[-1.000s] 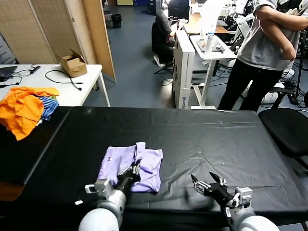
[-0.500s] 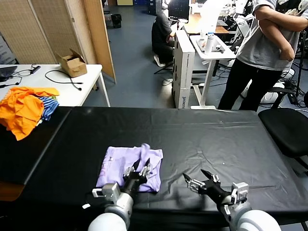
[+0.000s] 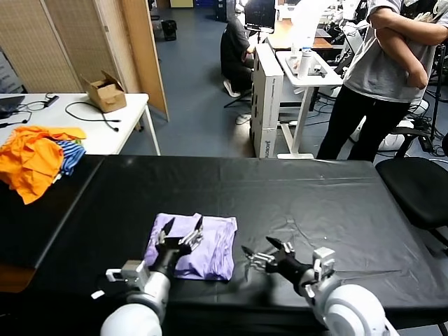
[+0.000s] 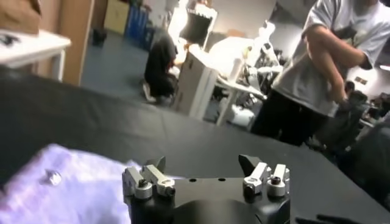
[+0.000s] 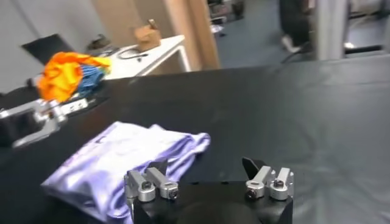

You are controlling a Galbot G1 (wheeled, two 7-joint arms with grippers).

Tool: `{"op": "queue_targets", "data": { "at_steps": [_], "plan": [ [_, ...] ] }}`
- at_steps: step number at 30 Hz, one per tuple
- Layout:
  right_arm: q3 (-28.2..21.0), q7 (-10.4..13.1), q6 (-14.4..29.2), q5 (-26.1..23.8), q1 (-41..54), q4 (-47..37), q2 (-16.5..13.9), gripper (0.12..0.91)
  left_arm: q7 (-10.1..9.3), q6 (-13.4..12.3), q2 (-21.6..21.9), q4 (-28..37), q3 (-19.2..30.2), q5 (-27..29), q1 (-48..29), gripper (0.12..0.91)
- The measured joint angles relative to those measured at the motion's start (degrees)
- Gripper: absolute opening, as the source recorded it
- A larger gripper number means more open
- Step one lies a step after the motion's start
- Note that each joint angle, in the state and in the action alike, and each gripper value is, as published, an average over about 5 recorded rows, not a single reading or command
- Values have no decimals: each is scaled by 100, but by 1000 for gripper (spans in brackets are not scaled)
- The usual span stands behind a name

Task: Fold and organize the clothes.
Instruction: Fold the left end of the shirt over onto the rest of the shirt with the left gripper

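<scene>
The clothes are one pale lavender T-shirt (image 3: 218, 245), lying folded into a rough rectangle on the black table (image 3: 315, 189), near its front edge. My left gripper (image 3: 183, 231) hovers over the shirt's near left part, open, with nothing between its fingers. In the left wrist view the left gripper (image 4: 202, 163) spreads wide above the black cloth, with the shirt (image 4: 61, 192) to one side. My right gripper (image 3: 260, 252) is open just right of the shirt's right edge. The right wrist view shows the right gripper (image 5: 206, 164) open and empty, with the shirt (image 5: 128, 155) just beyond it.
An orange and blue-striped heap of garments (image 3: 31, 157) lies at the table's far left corner. Behind it is a white table with a cardboard box (image 3: 106, 91). A person (image 3: 385, 70) stands past the far right corner, beside a black office chair (image 3: 420, 185).
My left gripper has opened and let go of the shirt's fold, which now lies flatter, and has shifted left. My right gripper has moved left toward the shirt's edge.
</scene>
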Motion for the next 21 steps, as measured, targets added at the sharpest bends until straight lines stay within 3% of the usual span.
{"op": "queue_targets", "data": {
  "at_steps": [8, 15, 18, 21],
  "plan": [
    [-841, -429, 218, -710, 279, -58, -211, 907, -4, 3, -58, 89, -68, 155, 87, 907],
    [-1226, -758, 661, -1489, 292, -204, -280, 893, -4, -9, -56, 103, -100, 212, 101, 907],
    [-1294, -792, 797, -1770, 271, -270, -280, 794, -5, -21, -50, 104, -121, 226, 101, 907],
    [-1333, -801, 864, -1920, 249, -327, -261, 618, -7, -35, -35, 104, -147, 235, 100, 907]
  ]
}}
